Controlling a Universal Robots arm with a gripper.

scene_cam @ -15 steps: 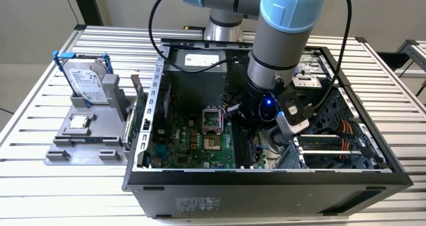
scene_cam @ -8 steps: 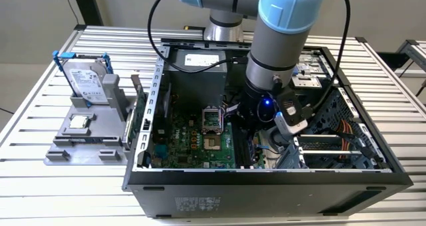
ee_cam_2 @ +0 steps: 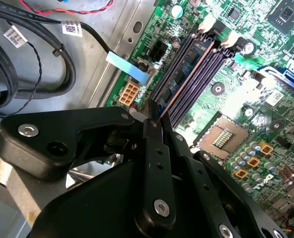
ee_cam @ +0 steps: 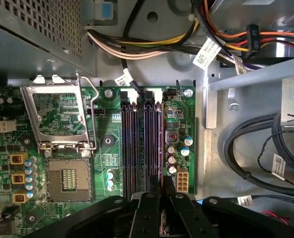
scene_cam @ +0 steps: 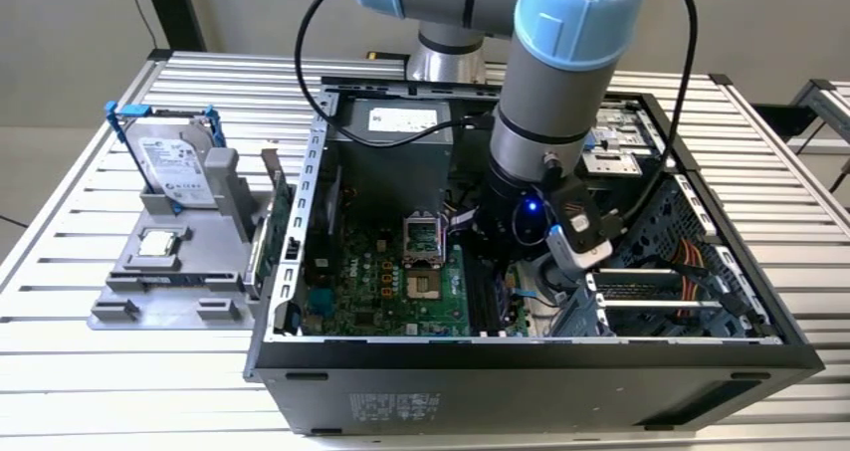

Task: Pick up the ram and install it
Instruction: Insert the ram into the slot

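One arm, one gripper (ee_cam_2: 155, 111), lowered inside the open computer case (scene_cam: 309, 152), over the motherboard (scene_cam: 385, 282). Gripper fingers (ee_cam_2: 157, 148) pinched together on the ram (ee_cam_2: 186, 74), which stands on edge in one of four parallel black slots (ee_cam: 128, 148); in the first wrist view the ram (ee_cam: 160, 144) is in the slot nearest the board edge. One empty CPU socket (ee_cam: 67, 178) beside the slots. Outside, one hard drive (scene_cam: 173, 167) and one processor chip (scene_cam: 159, 242) on a grey stand. Tight room: cables (ee_cam_2: 33, 54) and case walls close by.
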